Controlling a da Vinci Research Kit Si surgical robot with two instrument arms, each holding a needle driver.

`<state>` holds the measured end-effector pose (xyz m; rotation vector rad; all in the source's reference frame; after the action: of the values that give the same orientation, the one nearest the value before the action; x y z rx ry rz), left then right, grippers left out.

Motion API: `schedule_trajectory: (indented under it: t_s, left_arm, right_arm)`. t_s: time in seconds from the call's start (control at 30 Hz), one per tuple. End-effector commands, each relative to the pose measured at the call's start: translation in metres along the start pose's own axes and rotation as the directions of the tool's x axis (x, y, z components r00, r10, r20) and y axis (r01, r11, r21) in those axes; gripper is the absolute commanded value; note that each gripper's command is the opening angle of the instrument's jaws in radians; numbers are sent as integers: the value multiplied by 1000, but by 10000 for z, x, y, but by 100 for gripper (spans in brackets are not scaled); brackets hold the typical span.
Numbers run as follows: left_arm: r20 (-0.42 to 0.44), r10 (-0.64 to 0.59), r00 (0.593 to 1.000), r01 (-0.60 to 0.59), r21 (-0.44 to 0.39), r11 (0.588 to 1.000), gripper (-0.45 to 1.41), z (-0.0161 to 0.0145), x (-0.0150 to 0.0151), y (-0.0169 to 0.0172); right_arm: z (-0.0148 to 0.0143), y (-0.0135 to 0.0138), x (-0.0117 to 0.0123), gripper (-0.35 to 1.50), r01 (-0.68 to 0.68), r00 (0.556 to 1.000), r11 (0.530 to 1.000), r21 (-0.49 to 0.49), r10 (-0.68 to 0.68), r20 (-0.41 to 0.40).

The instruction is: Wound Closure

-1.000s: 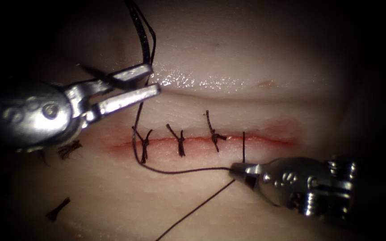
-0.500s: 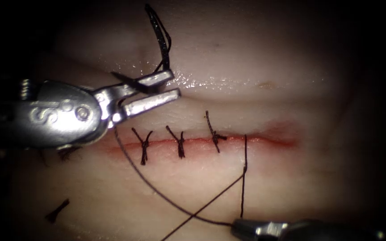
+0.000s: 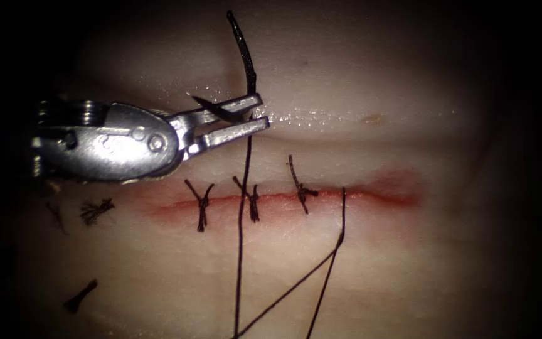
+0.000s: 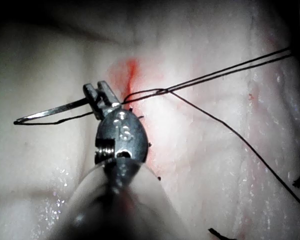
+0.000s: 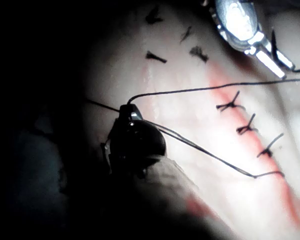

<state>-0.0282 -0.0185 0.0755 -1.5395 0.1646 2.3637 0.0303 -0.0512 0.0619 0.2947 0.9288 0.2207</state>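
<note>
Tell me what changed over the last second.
The left arm's silver needle driver, holding the dark curved needle, shifted rightward. The right arm's tool, shut on the thin dark thread, withdrew down out of the endoscope view, drawing the strands long. The three knotted stitches stayed put.

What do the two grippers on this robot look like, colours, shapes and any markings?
The left gripper is shiny silver metal: two slim, flat, straight-edged jaws on a rounded, teardrop-shaped wrist body with a round pivot pin and ribbed coils behind it. The left wrist view shows a stamped marking like "16" on that body. The right gripper is also silver metal and rounded, tapering to a small metal tip.
</note>
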Motion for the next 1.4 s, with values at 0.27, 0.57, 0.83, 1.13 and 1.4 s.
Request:
schedule_trajectory:
  t_s: [0.27,0.57,0.83,1.13,1.4]
  left_arm:
    - [0,-5,1000,5,-1,1000,-45,5,-1,5]
    - [-1,-4,1000,4,-2,1000,-45,6,-3,4]
    - [2,-3,1000,3,1,1000,-45,7,-4,4]
    - [2,-3,1000,3,1,1000,-45,7,-4,4]
    - [3,-3,1000,3,2,1000,-45,7,-4,5]
  right_arm:
    - [16,43,-1,69,-25,993,999,-47,19,-114]
    - [-27,107,-33,145,-59,975,986,-154,24,-220]
    - [-26,150,-76,147,119,991,945,-305,-130,-17]
    - [33,190,-137,140,252,963,930,-266,-214,163]
    - [82,175,-148,137,283,951,940,-190,-251,178]
